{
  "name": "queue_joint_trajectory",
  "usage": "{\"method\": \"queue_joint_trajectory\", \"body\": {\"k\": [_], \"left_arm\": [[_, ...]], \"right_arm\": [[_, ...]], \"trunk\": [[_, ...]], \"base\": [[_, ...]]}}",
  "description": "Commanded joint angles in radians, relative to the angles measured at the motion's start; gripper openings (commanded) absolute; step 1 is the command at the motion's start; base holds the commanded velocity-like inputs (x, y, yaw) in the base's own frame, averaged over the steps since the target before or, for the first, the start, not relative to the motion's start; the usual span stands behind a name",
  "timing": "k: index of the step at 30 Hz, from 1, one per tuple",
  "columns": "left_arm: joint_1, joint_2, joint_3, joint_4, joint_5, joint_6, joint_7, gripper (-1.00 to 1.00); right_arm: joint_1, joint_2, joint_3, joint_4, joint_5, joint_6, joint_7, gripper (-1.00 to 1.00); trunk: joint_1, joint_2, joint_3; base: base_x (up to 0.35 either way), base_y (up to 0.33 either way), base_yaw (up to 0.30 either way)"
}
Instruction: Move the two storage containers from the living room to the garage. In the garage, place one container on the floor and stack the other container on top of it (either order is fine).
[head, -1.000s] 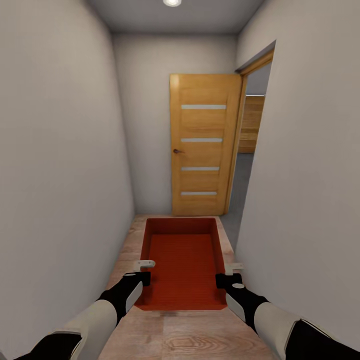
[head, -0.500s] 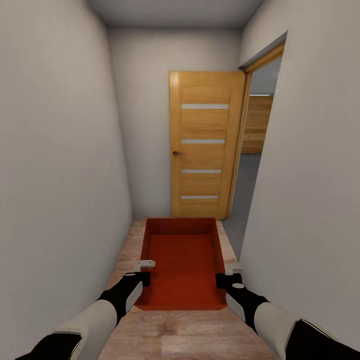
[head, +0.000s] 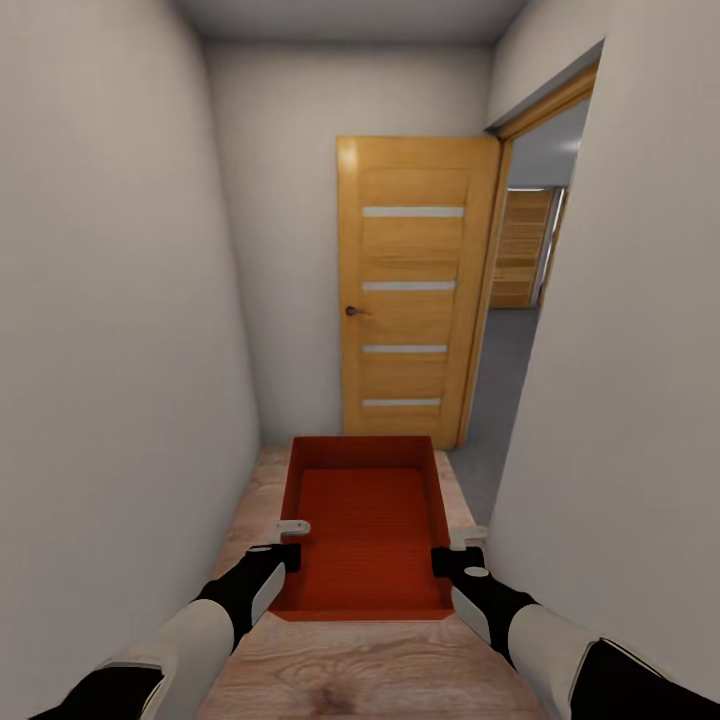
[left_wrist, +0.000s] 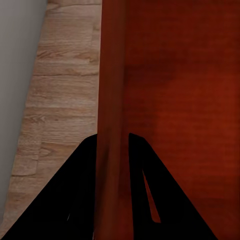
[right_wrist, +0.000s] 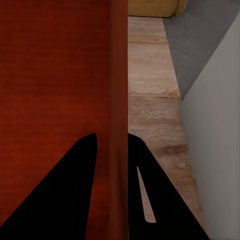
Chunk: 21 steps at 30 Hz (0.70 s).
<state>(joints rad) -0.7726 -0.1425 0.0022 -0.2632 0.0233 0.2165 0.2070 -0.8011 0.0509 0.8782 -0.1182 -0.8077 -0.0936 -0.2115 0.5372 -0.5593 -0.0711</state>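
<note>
We hold one bin (head: 365, 525) level above the plank floor (head: 350, 670) of a narrow hallway, its long axis pointing straight ahead toward the wooden door (head: 412, 290). Our left gripper (head: 288, 542) clamps its left wall, our right gripper (head: 458, 548) its right wall.

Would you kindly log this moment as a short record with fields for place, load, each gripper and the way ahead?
place: narrow corridor, grey-white walls, wood plank floor
load: one orange-red storage container, empty, carried level between the arms
left gripper: shut on the container's side wall
right gripper: shut on the opposite wall
ahead: wooden door swung open; doorway to its right, grey floor beyond
</note>
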Motion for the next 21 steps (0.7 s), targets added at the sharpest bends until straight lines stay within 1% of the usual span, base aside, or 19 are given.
{"method": "queue_joint_trajectory", "body": {"k": [1,21], "left_arm": [[-0.001,0.038,0.002,-0.003,-0.020,0.009,0.009,-1.00],[-0.001,0.038,0.002,-0.003,-0.020,0.009,0.009,-1.00]], "right_arm": [[-0.001,-0.013,-0.008,0.029,-0.008,-0.006,-0.006,-1.00],[-0.001,-0.013,-0.008,0.029,-0.008,-0.006,-0.006,-1.00]], "trunk": [[0.001,-0.002,-0.002],[0.001,-0.002,-0.002]], "base": [[0.323,0.000,0.000],[0.323,0.000,0.000]]}}
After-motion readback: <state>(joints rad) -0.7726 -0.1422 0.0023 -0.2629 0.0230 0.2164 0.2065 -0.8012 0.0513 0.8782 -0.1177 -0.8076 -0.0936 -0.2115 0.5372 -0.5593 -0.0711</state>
